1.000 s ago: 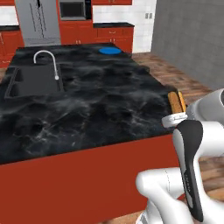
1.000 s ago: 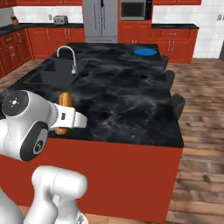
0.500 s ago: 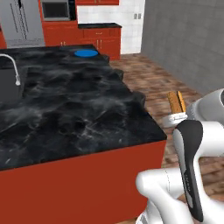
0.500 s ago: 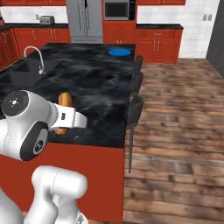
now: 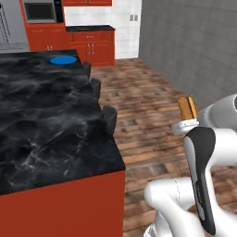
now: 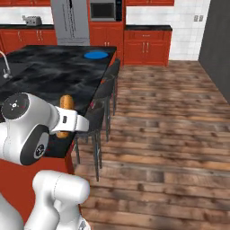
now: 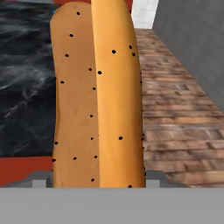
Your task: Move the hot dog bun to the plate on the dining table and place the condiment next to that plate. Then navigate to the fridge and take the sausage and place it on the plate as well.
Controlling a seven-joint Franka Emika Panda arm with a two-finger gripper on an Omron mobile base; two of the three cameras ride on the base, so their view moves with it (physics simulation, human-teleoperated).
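Tan-orange and speckled with dark seeds, the hot dog bun stands upright in the gripper, whose jaws are closed around its middle; from the left base camera its split top pokes up above the white wrist, out over the wooden floor and well clear of the dining table. From the right base camera the bun sits against the arm at the table's near corner.

The blue plate lies at the far end of the black marble top, close to the edge lined with dark stools. The grey fridge stands against the back wall beyond it.

This reads as the carry phase of step 1: the bun is secured but not yet delivered. To do it well, the base should probably run along the stool side until the plate is within easy reach, keeping the arm tucked so the bun clears the stool backs. The grip looks near the middle of the bun, so a slow, level swing over the plate and a low release would limit tipping or rolling off.
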